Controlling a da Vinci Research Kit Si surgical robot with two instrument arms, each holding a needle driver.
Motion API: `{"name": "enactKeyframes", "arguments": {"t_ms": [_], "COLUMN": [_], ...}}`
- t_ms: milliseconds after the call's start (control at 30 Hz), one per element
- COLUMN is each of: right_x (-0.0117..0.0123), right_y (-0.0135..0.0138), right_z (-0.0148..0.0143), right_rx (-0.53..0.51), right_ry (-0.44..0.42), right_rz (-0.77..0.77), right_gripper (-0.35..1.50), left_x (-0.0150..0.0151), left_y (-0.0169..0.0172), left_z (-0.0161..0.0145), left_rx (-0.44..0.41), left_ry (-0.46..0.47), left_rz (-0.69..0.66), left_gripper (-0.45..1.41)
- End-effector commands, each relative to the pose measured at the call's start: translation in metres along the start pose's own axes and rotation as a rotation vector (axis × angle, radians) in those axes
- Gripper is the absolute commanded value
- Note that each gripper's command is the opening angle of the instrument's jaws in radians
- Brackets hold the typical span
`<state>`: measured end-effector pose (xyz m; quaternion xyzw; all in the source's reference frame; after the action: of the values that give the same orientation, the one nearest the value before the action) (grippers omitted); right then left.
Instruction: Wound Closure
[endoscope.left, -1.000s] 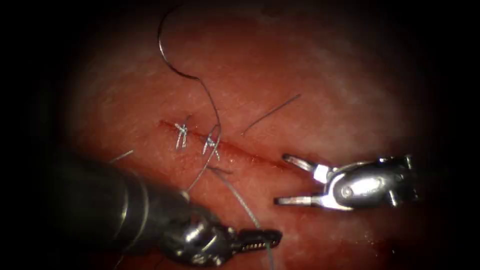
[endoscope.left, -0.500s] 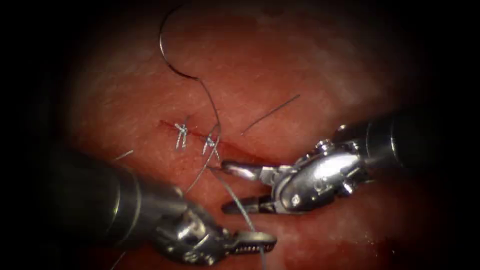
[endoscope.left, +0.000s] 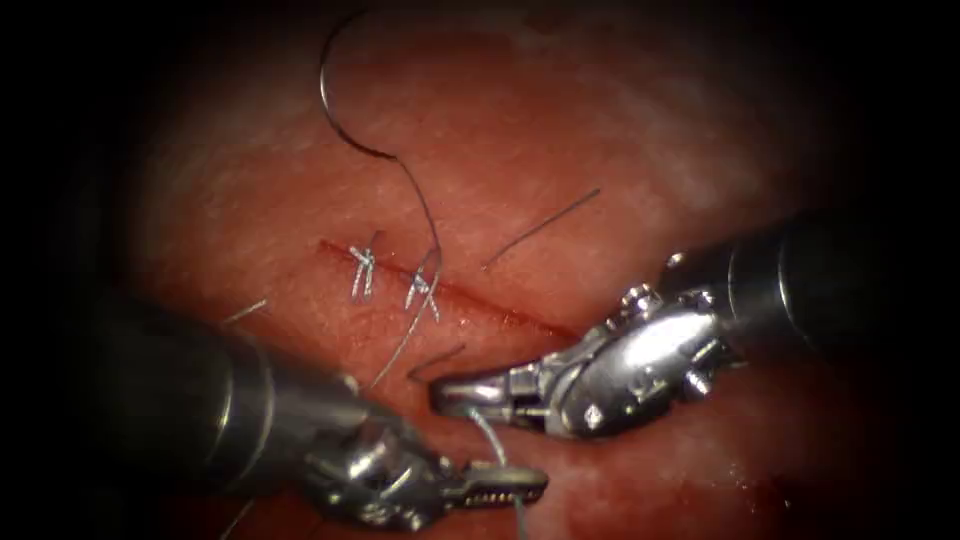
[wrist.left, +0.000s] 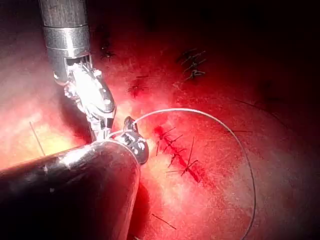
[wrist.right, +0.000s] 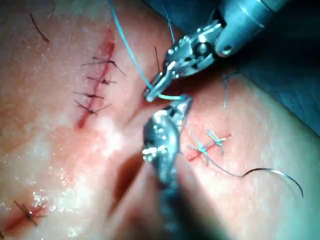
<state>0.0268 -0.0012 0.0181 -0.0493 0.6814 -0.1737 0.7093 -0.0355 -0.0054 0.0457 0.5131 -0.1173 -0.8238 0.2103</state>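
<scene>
A cut (endoscope.left: 500, 312) runs across the tissue (endoscope.left: 620, 150), with two knotted stitches (endoscope.left: 362, 270) (endoscope.left: 423, 290) at its left end. The curved needle (endoscope.left: 335, 120) lies free on the tissue above the cut, held by neither tool, and its thread (endoscope.left: 425, 215) trails down to the second stitch. Below the cut my left tool (endoscope.left: 500, 487) is shut on a pale thread strand (endoscope.left: 490, 440). My right tool (endoscope.left: 460, 393) is shut on that same strand just above. A short dark thread end (endoscope.left: 437, 360) sticks out beside its tip. In the right wrist view both tips (wrist.right: 182, 105) (wrist.right: 155, 91) meet at the thread.
A loose cut piece of thread (endoscope.left: 545, 225) lies right of the stitches, and another (endoscope.left: 243, 312) by the left shaft. Red fluid lines the cut. Older stitched cuts (wrist.right: 95, 85) (wrist.left: 175, 150) lie nearby on the tissue.
My right tool came in from the right with wide jaws, took the strand between them below the second stitch, and closed on it. The left tool kept its grip and barely moved.
</scene>
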Motion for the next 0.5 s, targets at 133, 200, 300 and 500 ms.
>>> {"name": "enactKeyframes", "arguments": {"t_ms": [133,200,300,500], "right_x": [-0.0001,-0.0004,-0.0016,-0.005], "right_y": [-0.001,-0.0009,-0.0003,0.0014], "right_z": [0.0003,0.0002,-0.0005,-0.002], "right_rx": [0.004,0.003,-0.037,-0.127], "right_ry": [-0.002,-0.039,-0.138,-0.246], "right_rz": [0.002,0.009,0.119,0.359], "right_gripper": [-0.35,-0.35,-0.35,-0.35], "left_x": [0.0003,0.0004,0.0007,0.0018], "left_y": [0.001,0.0007,0.0005,0.0002], "left_z": [0.0002,0.0,-0.0002,-0.0004], "left_rx": [-0.003,-0.002,0.023,0.112], "left_ry": [-0.002,-0.009,-0.027,-0.03], "left_rz": [-0.005,-0.025,-0.076,-0.108], "left_gripper": [-0.45,-0.01,0.57,0.86]}}
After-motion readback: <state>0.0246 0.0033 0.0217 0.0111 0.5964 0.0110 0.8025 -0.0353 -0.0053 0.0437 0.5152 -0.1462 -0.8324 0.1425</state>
